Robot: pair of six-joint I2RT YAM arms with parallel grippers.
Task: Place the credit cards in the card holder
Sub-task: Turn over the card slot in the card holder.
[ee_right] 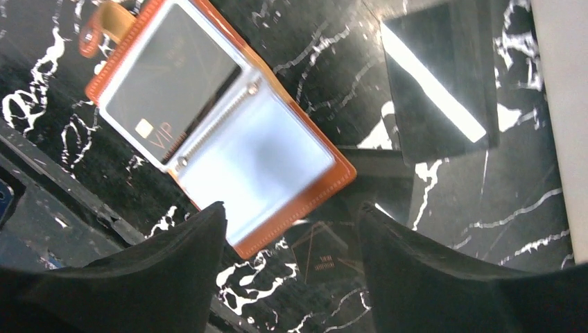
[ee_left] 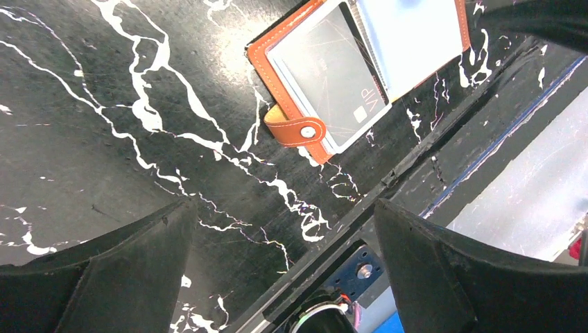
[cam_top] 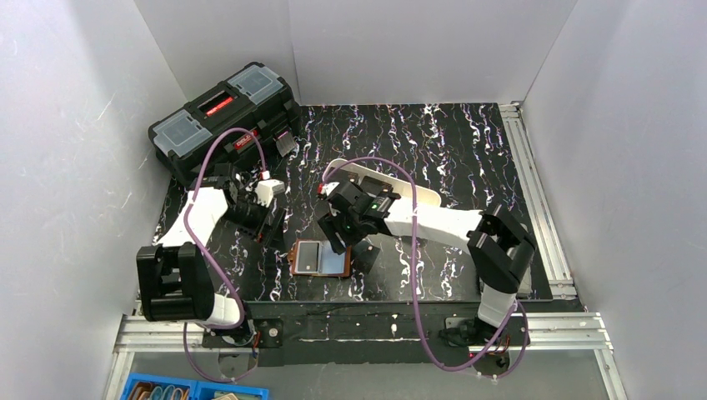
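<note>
The card holder [cam_top: 333,265] [ee_right: 315,191] [ee_left: 267,52] lies open on the black marbled table. A dark card marked VIP [ee_right: 170,83] [ee_left: 333,76] sits in its left sleeve, and the blue-grey right sleeve [ee_right: 253,163] holds nothing. My right gripper [ee_right: 291,208] [cam_top: 340,242] hovers open just right of the holder, with a dark card [ee_right: 326,255] flat on the table between its fingers, untouched. Another glossy dark card [ee_right: 437,83] lies further off. My left gripper [ee_left: 284,205] [cam_top: 271,218] stands wide open left of the holder, holding nothing.
A big black toolbox [cam_top: 225,121] stands at the back left. A long white tray [cam_top: 421,196] [ee_right: 561,104] lies behind the right arm, partly hidden by it. The table's front rail [ee_left: 416,159] runs close to the holder. Grey walls enclose three sides.
</note>
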